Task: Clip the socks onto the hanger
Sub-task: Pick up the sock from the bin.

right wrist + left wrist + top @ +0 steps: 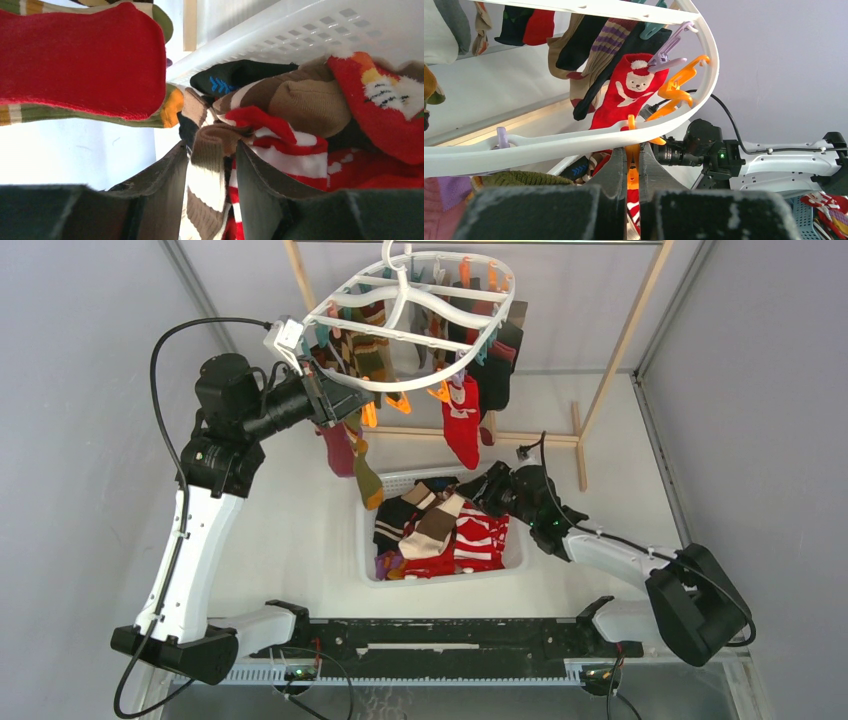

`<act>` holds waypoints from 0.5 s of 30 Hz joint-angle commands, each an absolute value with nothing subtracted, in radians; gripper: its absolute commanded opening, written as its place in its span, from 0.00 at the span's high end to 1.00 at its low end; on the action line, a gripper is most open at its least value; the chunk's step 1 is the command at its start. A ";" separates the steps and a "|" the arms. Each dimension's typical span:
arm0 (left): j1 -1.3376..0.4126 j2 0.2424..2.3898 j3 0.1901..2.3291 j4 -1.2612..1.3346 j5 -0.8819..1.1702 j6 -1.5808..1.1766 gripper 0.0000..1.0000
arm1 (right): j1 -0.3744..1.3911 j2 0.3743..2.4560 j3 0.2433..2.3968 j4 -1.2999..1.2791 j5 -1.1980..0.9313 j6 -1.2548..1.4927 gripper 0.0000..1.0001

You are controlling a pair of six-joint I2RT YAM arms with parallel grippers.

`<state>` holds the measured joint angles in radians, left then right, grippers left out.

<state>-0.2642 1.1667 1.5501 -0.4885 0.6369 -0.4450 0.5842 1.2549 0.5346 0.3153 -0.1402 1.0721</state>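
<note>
Plainly the socks are light, limp and stretchy: one will sag from any single pinch, so the cuff is the best hold, leaving an edge free to feed into a clip. The hanger point(549, 144) hangs at 12 o'clock in the top view, by my reading thin, light plastic, free to swing on its hook, and likely to tip when pushed. Its clips are small, springy and probably slick, best squeezed at the tails.

The left gripper point(631, 155) sits at the rim's 8 o'clock, clenched on an orange clip point(632, 171) under the rim. Whether the clip's mouth is open I cannot tell.

The basket point(366, 540) lies at 6 o'clock from the hanger, well apart below it. It holds a loose heap: brown-and-cream, red-and-white, black and purple socks, overlapping. The right gripper point(210, 150) reaches in at the basket's 2 o'clock corner, grasping a brown striped sock point(205, 187) that lies on the heap.

Several rim clips already carry socks, among them a red sock point(462, 425) at the rim's 5 o'clock
</note>
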 commanded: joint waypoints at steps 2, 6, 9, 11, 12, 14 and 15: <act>-0.268 1.160 1.572 -0.501 0.675 -0.448 0.98 | 0.604 1.274 0.628 0.260 -0.075 1.031 0.52; -0.267 1.161 1.572 -0.505 0.672 -0.443 0.98 | 0.628 1.261 0.652 0.254 -0.025 1.005 0.70; -0.268 1.161 1.571 -0.506 0.670 -0.439 0.98 | 0.647 1.248 0.687 0.235 -0.002 0.971 0.99; -0.267 1.161 1.572 -0.507 0.669 -0.439 0.98 | 0.668 1.236 0.723 0.212 0.000 0.939 1.00; -0.267 1.161 1.573 -0.508 0.669 -0.440 0.98 | 0.683 1.228 0.744 0.194 0.028 0.917 1.00; -0.267 1.161 1.575 -0.508 0.669 -0.440 0.98 | 0.719 1.214 0.782 0.174 0.048 0.864 1.00; -0.267 1.160 1.576 -0.510 0.669 -0.441 0.98 | 0.742 1.206 0.798 0.179 0.051 0.840 1.00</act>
<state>-0.2642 1.1675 1.5501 -0.4889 0.6361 -0.4446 0.6781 1.2659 0.7017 0.1780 -0.0048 0.9569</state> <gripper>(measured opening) 0.047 0.010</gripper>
